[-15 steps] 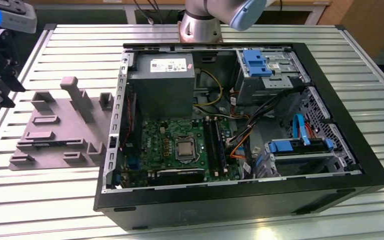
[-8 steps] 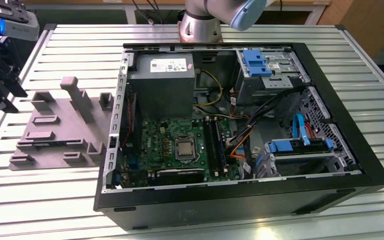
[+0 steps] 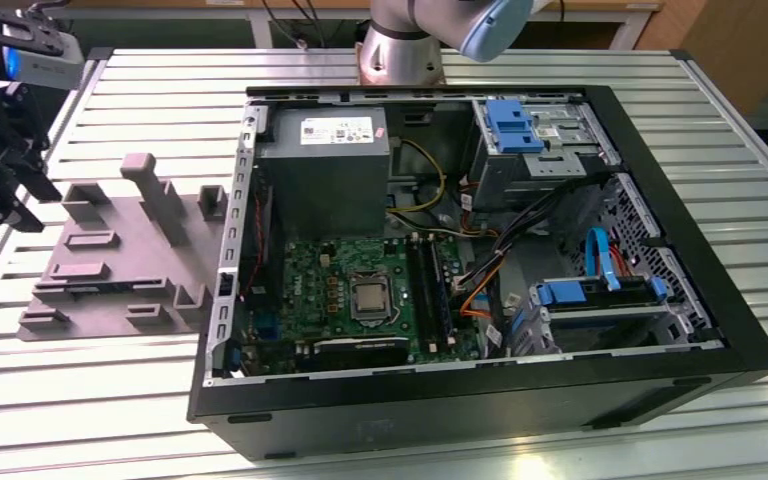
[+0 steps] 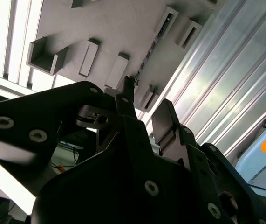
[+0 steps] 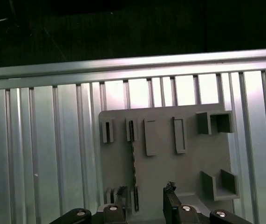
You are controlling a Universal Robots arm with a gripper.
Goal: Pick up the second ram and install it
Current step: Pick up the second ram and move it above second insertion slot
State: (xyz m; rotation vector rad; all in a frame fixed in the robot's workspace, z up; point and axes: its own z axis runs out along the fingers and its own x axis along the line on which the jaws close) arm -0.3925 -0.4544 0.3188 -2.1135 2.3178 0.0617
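The second ram point(image 5: 133, 163) is a thin dark stick standing on edge in a slot of the mauve-grey fixture block point(image 5: 165, 172). In the second wrist view the ram point(image 4: 154, 39) runs along the fixture point(image 4: 119, 28) as a narrow dark line. My gripper point(image 5: 146, 192) hangs above the fixture, open, with nothing between its fingers. The ram's near end lies in line with the gap, closer to one fingertip point(image 5: 122, 191). In the exterior view the gripper point(image 3: 17, 200) is at the far left, off the fixture's point(image 3: 117, 260) outer side. The black fingers point(image 4: 165, 116) stand apart.
An open computer case point(image 3: 651, 330) lies at the exterior view's right of the fixture. Its green motherboard point(image 3: 317, 290) carries long black socket rails point(image 3: 424, 285). The arm's base point(image 3: 404, 45) stands behind the case. Ribbed metal table point(image 3: 91, 400) runs all around.
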